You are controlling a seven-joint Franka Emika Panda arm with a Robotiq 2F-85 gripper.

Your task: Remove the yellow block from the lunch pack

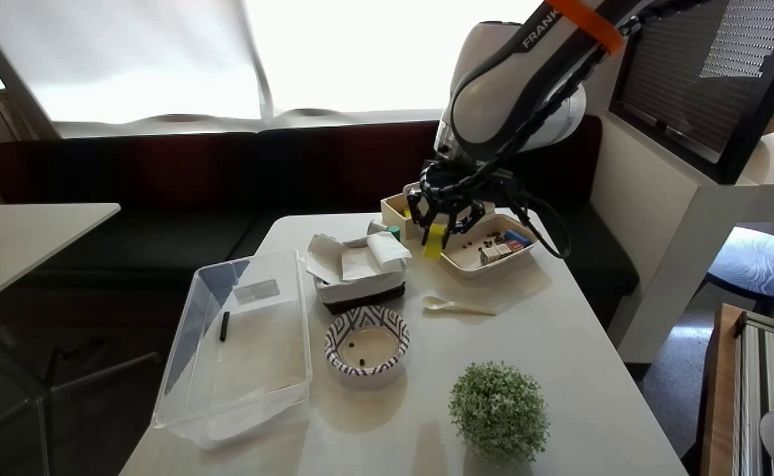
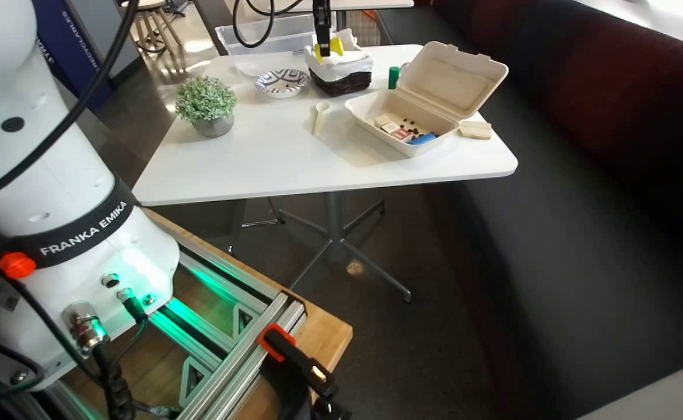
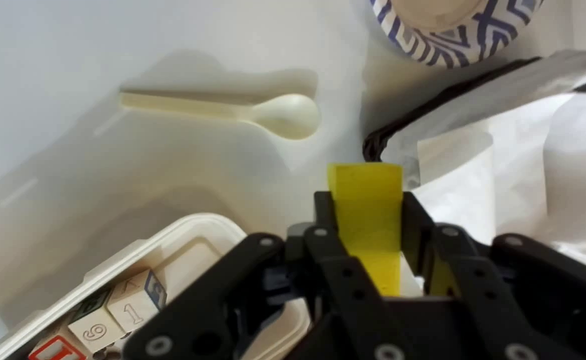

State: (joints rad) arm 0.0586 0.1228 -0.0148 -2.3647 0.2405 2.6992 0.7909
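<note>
Above the white table (image 2: 248,163), we find the yellow block (image 1: 433,243) held outside the lunch pack (image 2: 392,109), the gripper (image 3: 367,200) clamped on it with its two fingers (image 3: 415,216) pressed to either side. The beige lunch pack lies open, its lid (image 2: 455,76) tilted back on the hinge. Along one wall inside we see toy blocks (image 3: 132,302) with letters and numerals, one outlined in red, and near them a blue thing (image 2: 423,139) that we cannot name; small dark bits (image 2: 414,130) are scattered over its floor. Close by is a dark woven basket (image 2: 347,86) with a white, paper-like lining (image 1: 363,264) folded over its rim. Beside the basket, a bowl (image 1: 381,340) with a blue-and-white zigzag pattern holds a couple of dark specks (image 1: 362,363). Next to these two stands a large clear tub (image 1: 248,360); a short black piece (image 1: 224,326) shows within its outline, though we cannot tell whether it lies inside. Between bowl and lunch pack, a cream spoon (image 3: 222,111) rests on the table, its scoop toward the basket. We also have a leafy plant (image 2: 206,100) in a grey pot (image 2: 214,126), well apart from the lunch pack, a green cylinder (image 2: 393,77) upright near the lid, and a pale flat piece (image 2: 475,130) just beside the lunch pack's corner. In an exterior view the arm (image 1: 512,99) and gripper cover much of the open lid, and in the wrist view the fingers hide part of the lunch pack and of the basket.
</note>
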